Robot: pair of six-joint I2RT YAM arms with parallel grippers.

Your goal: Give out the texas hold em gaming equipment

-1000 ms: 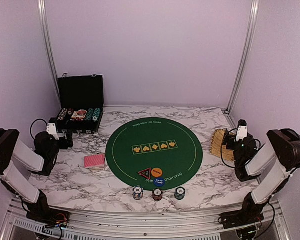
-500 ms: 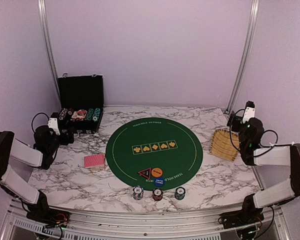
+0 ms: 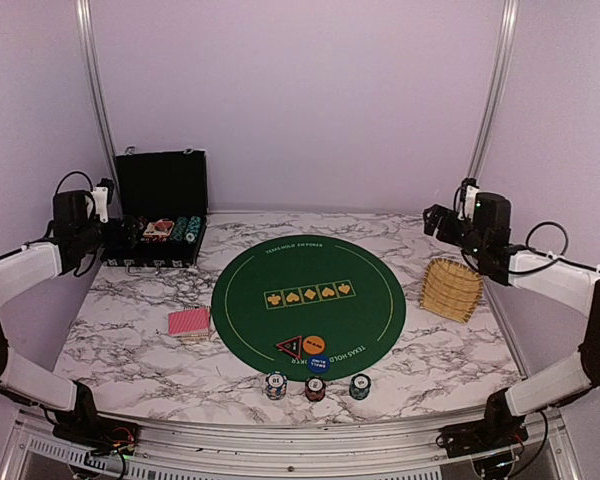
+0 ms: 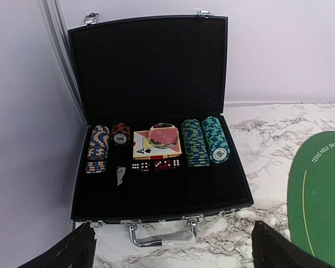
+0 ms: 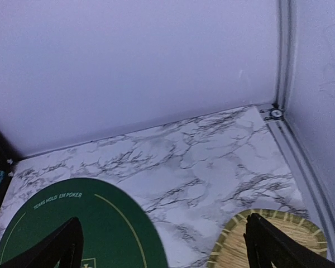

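Black-fingered left tool (image 4: 176, 251) and right tool (image 5: 163, 245), both wide apart, fingertips (image 4: 67, 254) cut off at the lower edges.

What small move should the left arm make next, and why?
Probably move the left end effector forward and down toward the green chips in the black case: it faces the open case with its jaws wide apart and empty.

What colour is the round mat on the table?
Green mat with yellow markings, clearest in top external view.
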